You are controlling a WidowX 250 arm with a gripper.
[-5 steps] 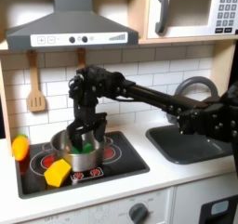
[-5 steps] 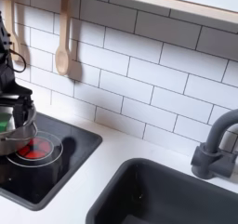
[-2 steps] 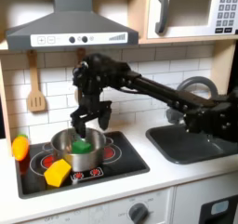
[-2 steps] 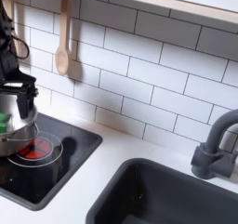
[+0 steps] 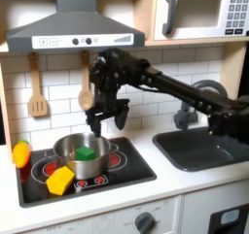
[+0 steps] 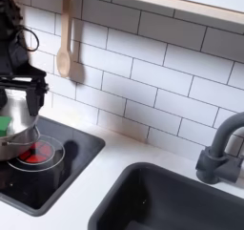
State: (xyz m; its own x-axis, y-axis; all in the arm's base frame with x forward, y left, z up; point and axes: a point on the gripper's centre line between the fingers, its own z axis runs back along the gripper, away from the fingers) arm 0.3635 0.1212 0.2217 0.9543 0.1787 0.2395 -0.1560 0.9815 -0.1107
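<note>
First exterior view shows the gripper (image 5: 109, 119) hanging above the pot (image 5: 80, 155), jaws spread and empty, the green thing (image 5: 87, 152) resting inside it.

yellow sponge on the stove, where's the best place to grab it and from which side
Grip the yellow sponge across its narrow width, coming straight down from above. In the first exterior view it lies flat on the stove in front of the pot, with its top uncovered. A side approach would probably meet the pot. The gripper hangs open above the pot.
</note>
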